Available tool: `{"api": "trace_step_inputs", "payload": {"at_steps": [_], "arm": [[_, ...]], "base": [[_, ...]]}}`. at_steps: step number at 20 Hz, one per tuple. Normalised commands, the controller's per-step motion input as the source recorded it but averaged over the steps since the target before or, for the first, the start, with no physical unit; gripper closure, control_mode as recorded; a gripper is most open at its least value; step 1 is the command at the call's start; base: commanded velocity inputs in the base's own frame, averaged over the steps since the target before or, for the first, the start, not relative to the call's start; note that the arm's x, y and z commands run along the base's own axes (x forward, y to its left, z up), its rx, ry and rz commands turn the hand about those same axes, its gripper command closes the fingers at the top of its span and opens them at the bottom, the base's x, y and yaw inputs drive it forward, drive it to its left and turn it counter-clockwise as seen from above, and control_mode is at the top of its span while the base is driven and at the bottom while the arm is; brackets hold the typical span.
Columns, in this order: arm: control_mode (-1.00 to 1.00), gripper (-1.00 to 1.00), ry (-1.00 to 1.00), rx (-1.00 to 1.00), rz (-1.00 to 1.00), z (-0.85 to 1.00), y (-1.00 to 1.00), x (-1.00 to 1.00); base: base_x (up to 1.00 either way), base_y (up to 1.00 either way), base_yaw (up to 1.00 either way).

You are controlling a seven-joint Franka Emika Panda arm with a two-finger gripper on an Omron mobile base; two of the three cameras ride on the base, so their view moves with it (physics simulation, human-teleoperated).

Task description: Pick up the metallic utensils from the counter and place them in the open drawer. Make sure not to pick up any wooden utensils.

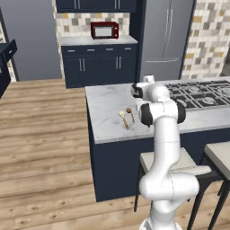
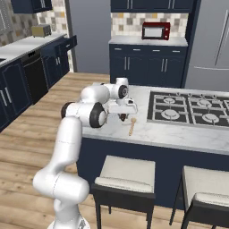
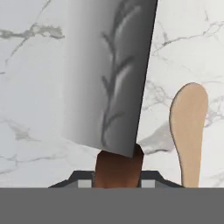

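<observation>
Red microwave (image 1: pixel 104 30) on a far marble worktop, above navy cabinets (image 1: pixel 99 64). Tall grey refrigerator (image 1: pixel 165 38) just beside it. Two pale-cushioned stools (image 2: pixel 126 175) tucked against the island. Yellowish box, perhaps a toaster (image 2: pixel 41 30), on the left worktop.

Warm plank wood floor (image 1: pixel 40 134) thru the room. Back wall w/ beige-grey mosaic tile (image 2: pixel 129 21), navy cabinets w/ silver bar handles (image 1: pixel 99 67), red microwave (image 1: pixel 104 30) on pale worktop. Tall grey steel fridge (image 1: pixel 165 38) at one side. Two pale-cushioned dark-framed stools (image 2: pixel 125 176) nearest the cameras. Yellowish toaster (image 2: pixel 41 30) on side worktop.
</observation>
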Motion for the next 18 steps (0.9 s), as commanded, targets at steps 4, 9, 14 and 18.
{"api": "trace_step_inputs", "payload": {"at_steps": [4,9,14,18], "arm": [[-1.00,1.00,-0.16,0.03,-0.04,0.51,0.18,-1.00],[-1.00,1.00,-0.33,0.01,0.00,0.39,0.49,-1.00],[-1.00,1.00,-0.08,0.00,0.00,0.89,0.68,-1.00],[-1.00,1.00,0.01,0.01,0.00,0.93,0.64,-1.00]], "base": [[0.00,0.00,0.00],[0.00,0.00,0.00],[0.00,0.00,0.00],[0.00,0.00,0.00]]}}
